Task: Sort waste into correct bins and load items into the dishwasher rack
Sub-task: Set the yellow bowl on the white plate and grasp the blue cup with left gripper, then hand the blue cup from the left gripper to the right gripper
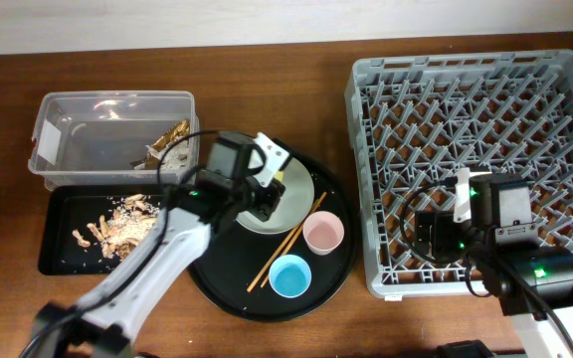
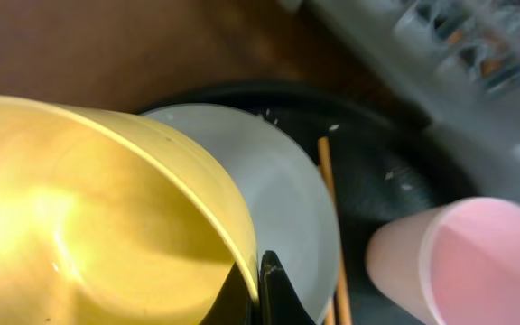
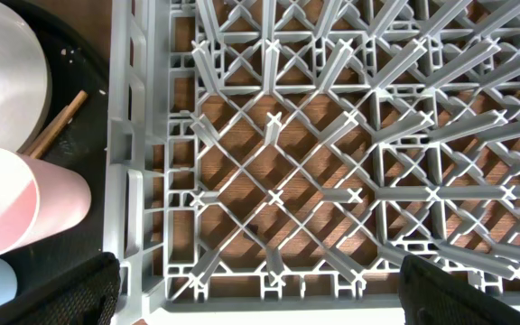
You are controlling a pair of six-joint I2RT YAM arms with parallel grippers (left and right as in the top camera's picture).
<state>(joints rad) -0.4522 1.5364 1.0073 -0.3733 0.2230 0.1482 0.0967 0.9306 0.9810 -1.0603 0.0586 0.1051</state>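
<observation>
- Brown wooden table (image 1: 267, 60), left rear corner: clear plastic rectangular tub (image 1: 43, 149); gold foil wrapper (image 1: 170, 137) inside, at its right end.
- Directly in front of the tub: shallow black rectangular tray (image 1: 60, 254); brownish-beige food scraps (image 1: 117, 224) in its middle and right part.
- Centre front, just right of that tray: large round black tray (image 1: 227, 288).
  - Rear: pale grey-green round plate (image 1: 301, 199), with small yellow bowl (image 2: 88, 208) over its left side.
  - Middle: pair of wooden chopsticks (image 1: 288, 242), lying slantwise.
  - Right of the chopsticks: small pink cup (image 1: 323, 234).
  - In front of the pink cup: small blue cup (image 1: 289, 275).
- Right side: large square light-grey plastic dishwasher rack (image 1: 366, 179), beside the round tray.
</observation>
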